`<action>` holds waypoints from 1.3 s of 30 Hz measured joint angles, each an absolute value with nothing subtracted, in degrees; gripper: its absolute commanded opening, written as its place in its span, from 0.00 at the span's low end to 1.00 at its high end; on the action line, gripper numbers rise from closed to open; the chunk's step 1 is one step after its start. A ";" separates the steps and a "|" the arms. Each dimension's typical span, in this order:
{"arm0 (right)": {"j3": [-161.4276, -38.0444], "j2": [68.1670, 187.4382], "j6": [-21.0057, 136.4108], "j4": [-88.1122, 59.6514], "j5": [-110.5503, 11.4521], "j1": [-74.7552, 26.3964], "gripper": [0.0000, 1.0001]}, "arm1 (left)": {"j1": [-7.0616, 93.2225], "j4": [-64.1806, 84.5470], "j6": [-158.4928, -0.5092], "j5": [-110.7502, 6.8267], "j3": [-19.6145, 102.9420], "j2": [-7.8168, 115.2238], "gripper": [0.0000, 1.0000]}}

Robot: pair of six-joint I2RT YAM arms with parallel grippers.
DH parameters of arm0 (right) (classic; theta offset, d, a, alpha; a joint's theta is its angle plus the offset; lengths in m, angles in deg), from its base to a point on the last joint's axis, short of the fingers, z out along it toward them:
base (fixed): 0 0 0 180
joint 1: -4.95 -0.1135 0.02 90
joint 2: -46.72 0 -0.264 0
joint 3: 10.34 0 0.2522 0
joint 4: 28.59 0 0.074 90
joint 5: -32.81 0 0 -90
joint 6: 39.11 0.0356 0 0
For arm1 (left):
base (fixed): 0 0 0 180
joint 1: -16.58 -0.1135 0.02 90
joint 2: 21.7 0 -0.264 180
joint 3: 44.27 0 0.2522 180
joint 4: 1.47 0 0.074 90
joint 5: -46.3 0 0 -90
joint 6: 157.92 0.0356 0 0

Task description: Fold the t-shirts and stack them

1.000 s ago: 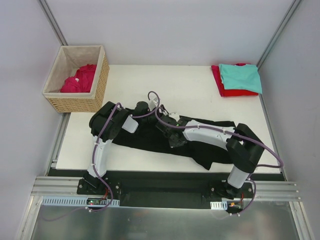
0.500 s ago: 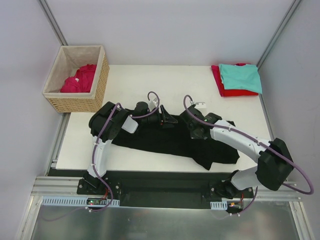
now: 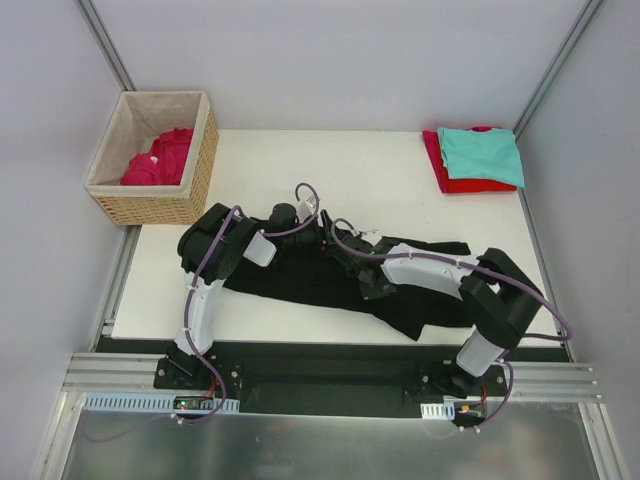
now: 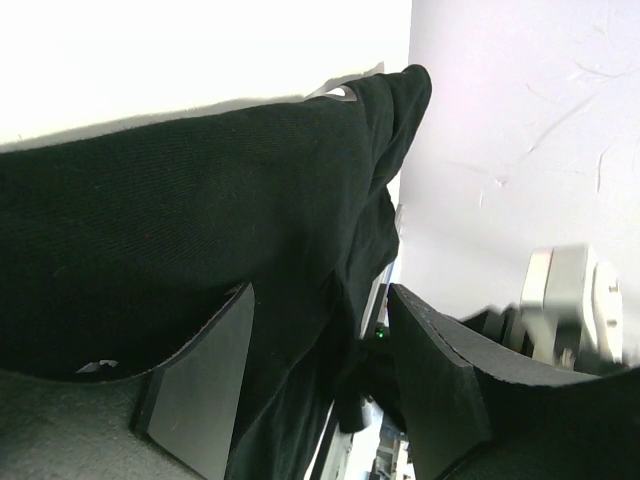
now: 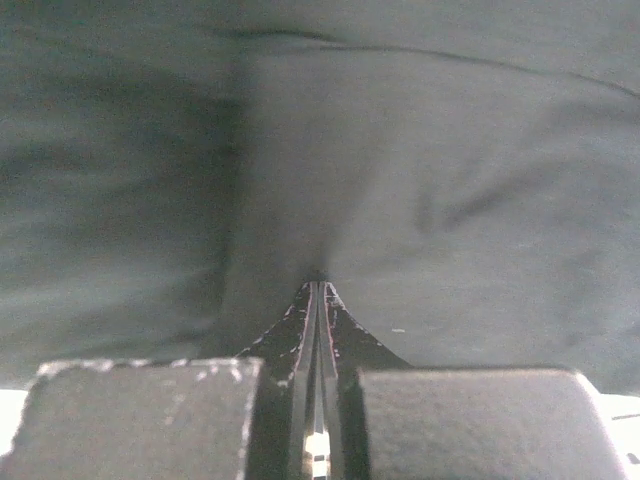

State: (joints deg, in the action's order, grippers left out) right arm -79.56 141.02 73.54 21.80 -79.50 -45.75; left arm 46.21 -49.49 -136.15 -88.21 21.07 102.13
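A large black t-shirt (image 3: 300, 285) lies spread across the near half of the white table (image 3: 370, 175). My left gripper (image 3: 334, 241) is open at the shirt's far edge. In the left wrist view (image 4: 320, 385) black cloth (image 4: 180, 230) lies between and under its fingers (image 4: 200, 390). My right gripper (image 3: 363, 282) is low over the middle of the shirt. In the right wrist view it (image 5: 318, 282) is shut, its tips pressed into the black cloth (image 5: 450, 180), which puckers there. A teal t-shirt (image 3: 482, 152) lies folded on a red one (image 3: 452, 182) at the back right.
A wicker basket (image 3: 203, 165) with beige lining stands at the table's back left corner and holds a crimson-pink shirt (image 3: 160, 158). The table's front edge runs just before the arm bases. Grey walls close in the sides.
My right arm swung out to the right along the shirt half a second ago. It is now back near the middle, close to my left gripper. The left arm has stayed put.
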 measured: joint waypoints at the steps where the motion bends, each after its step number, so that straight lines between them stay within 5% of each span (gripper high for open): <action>1: -80.50 142.07 73.61 21.77 -79.10 -46.56 0.01 | 46.21 -49.49 -136.13 -88.21 21.07 102.13 0.56; 17: -83.39 137.72 73.87 22.76 -79.54 -48.53 0.01 | 46.21 -49.05 -136.02 -88.21 20.98 101.82 0.56; 20: -81.07 130.49 73.65 23.52 -80.39 -44.79 0.41 | 46.19 -47.00 -134.90 -88.17 19.30 99.75 0.56; 21: -80.37 128.39 73.04 23.65 -80.61 -42.67 0.66 | 46.16 -45.25 -134.25 -88.12 18.79 98.43 0.57; 24: -79.52 125.72 72.49 24.48 -81.64 -37.79 0.87 | 46.16 -35.63 -129.87 -87.45 18.51 92.93 0.63; 28: -79.52 125.61 70.96 24.90 -82.23 -33.36 0.91 | 46.16 -16.90 -120.59 -84.67 21.77 81.41 0.77; 39: -77.20 125.59 70.94 23.78 -78.86 -20.85 0.93 | 44.11 15.31 -103.34 -73.87 31.08 50.87 0.80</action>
